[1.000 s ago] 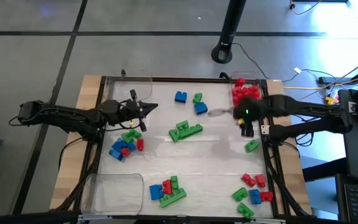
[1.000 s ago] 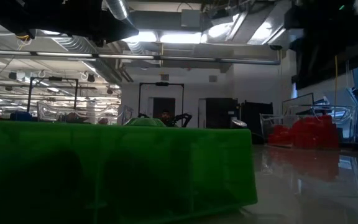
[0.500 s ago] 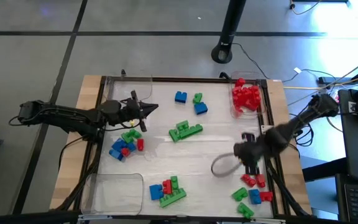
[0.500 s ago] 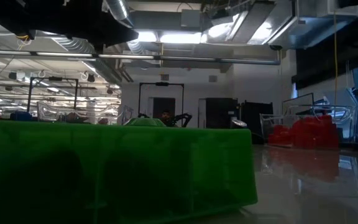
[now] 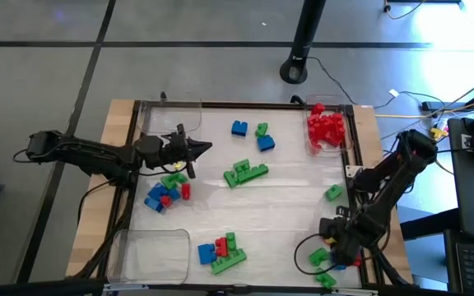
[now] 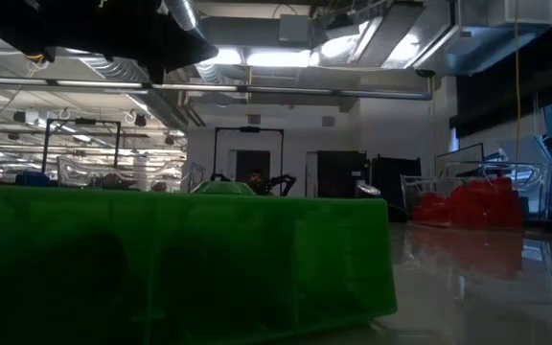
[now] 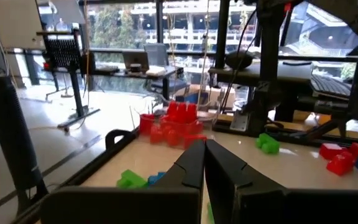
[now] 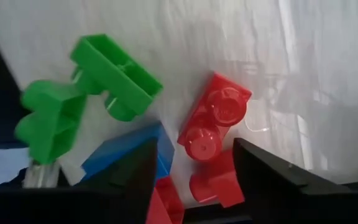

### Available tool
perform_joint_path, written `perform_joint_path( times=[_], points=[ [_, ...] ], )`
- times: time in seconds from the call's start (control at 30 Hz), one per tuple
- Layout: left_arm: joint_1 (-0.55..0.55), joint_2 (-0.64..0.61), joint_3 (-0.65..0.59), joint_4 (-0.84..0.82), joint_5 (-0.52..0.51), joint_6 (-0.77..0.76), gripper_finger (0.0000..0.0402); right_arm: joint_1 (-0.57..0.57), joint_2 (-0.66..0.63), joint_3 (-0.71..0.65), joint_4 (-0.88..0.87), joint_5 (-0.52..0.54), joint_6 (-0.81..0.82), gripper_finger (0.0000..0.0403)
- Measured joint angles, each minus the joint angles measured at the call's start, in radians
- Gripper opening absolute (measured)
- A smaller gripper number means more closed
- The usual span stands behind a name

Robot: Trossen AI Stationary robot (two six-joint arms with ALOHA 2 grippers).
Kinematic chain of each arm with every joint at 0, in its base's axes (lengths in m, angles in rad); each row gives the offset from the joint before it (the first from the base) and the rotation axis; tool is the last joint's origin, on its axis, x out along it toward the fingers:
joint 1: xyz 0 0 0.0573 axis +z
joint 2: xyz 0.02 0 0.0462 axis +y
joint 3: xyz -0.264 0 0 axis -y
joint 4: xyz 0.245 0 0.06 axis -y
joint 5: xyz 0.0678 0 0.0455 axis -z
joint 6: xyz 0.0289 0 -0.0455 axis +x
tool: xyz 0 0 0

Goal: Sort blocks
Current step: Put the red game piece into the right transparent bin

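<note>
White and glossy, the worktop [image 5: 286, 210] lay under the bright ceiling lights of an open lab. Low over its near right corner hung the right claw [image 5: 341, 242], its two dark fingers [image 8: 272, 180] spread wide and holding nothing, straddling a red studded plastic brick [image 8: 215, 118] lying stud-side up. Just beside that sat a blue brick [image 8: 126, 155] and a green open-bottomed brick [image 8: 114, 74], close enough to get pinched along with it. To my eye the sound way was to centre on the red one alone, come straight down, and close across its narrow sides. Farther off, a clear tray heaped with red bricks [image 5: 326, 129] stood at the far right corner. The left claw [image 5: 204, 148] waited at the left side, fingers together, empty.
</note>
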Motion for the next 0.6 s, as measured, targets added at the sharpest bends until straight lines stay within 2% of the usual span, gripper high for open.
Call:
perform_joint_path(
  times=[0.13, 0.27, 0.6],
  points=[
    [-0.001, -0.001, 0.0, 0.009, 0.0, 0.01, 0.0004, -0.001, 0.041, 0.0, -0.002, 0.0, 0.004, 0.0267],
    [-0.001, -0.001, 0.0, 0.01, 0.0, 0.024, 0.0004, -0.002, 0.071, 0.0, -0.013, 0.019, -0.001, 0.0299],
    [-0.001, -0.001, 0.0, 0.025, 0.0, 0.03, 0.0004, -0.002, 0.136, -0.052, 0.018, 0.033, 0.05, 0.0309]
  ],
)
